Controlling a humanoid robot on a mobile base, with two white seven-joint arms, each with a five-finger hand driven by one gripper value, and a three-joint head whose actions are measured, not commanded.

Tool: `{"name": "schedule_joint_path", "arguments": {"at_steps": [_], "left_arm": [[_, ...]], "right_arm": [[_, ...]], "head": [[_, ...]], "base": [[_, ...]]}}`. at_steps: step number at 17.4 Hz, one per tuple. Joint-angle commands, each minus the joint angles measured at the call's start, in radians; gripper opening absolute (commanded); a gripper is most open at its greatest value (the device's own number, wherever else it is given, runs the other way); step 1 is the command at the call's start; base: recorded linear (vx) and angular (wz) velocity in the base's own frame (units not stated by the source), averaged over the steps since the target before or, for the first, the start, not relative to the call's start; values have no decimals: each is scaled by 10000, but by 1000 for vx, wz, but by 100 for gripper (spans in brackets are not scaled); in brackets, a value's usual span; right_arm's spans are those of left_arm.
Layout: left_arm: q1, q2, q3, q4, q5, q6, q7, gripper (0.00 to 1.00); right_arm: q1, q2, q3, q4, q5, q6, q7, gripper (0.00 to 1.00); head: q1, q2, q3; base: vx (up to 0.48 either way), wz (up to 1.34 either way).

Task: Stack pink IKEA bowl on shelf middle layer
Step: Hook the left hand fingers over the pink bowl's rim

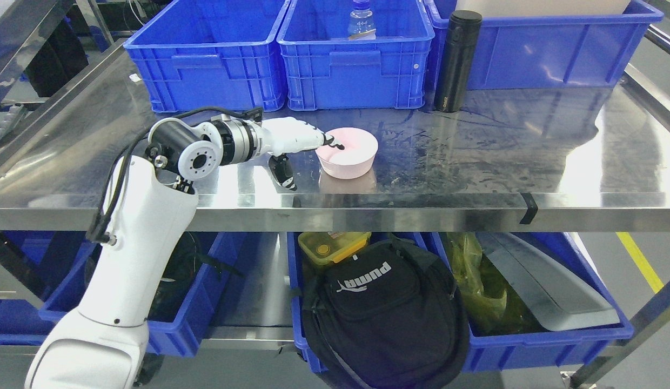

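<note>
Three blue crates [205,59] stand in a row along the back; the middle one holds a clear water bottle [361,20]. A black flask [457,62] stands upright just right of it. Below, a black bag [383,313] hangs out of a lower crate beside a yellow-lidded box [329,246].

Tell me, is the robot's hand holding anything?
No: the left hand is open, with one fingertip at the left rim of the round pink plastic bowl, which sits on the shelf.

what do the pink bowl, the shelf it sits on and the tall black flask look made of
Pink bowl: likely matte plastic, with an even colour and soft sheen. Shelf: polished metal, probably stainless steel, showing mirror-like reflections and scuffs. Black flask: matte-coated, possibly metal; can't confirm.
</note>
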Motion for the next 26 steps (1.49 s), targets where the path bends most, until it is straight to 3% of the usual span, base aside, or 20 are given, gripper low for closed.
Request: {"name": "schedule_joint_path", "arguments": {"at_steps": [1, 5, 11, 15, 19, 23, 26], "left_arm": [[-647, -1209, -759, 1898, -391, -123, 93, 83], [-848, -1425, -759, 2513, -452, -308, 154, 73], [-848, -1670, -774, 2943, -882, -338, 477, 71], [-832, -1809, -774, 3128, -882, -354, 477, 62], [-832, -1793, -683, 3158, -882, -674, 431, 43], [-817, -1931, 327, 3220, -867, -1747, 171, 10], [-756, -2084, 1018, 3189, -852, -2147, 93, 0]], "right_arm": [[215, -175, 0, -175, 0, 7, -6, 100], [215, -175, 0, -175, 0, 7, -6, 100], [215, -175, 0, -175, 0, 7, -6, 100], [215, -175, 0, -175, 0, 7, -6, 100], [215, -175, 0, -175, 0, 7, -6, 100], [215, -175, 0, -175, 0, 7, -6, 100], [215, -175, 0, -175, 0, 7, -6, 100]], "head": [[0, 0, 0], [0, 0, 0], [0, -1, 0], [0, -1, 0], [0, -1, 0], [0, -1, 0], [0, 0, 0]], "base": [[0, 0], [0, 0], [0, 0], [0, 0], [0, 0], [0, 0], [0, 0]]}}
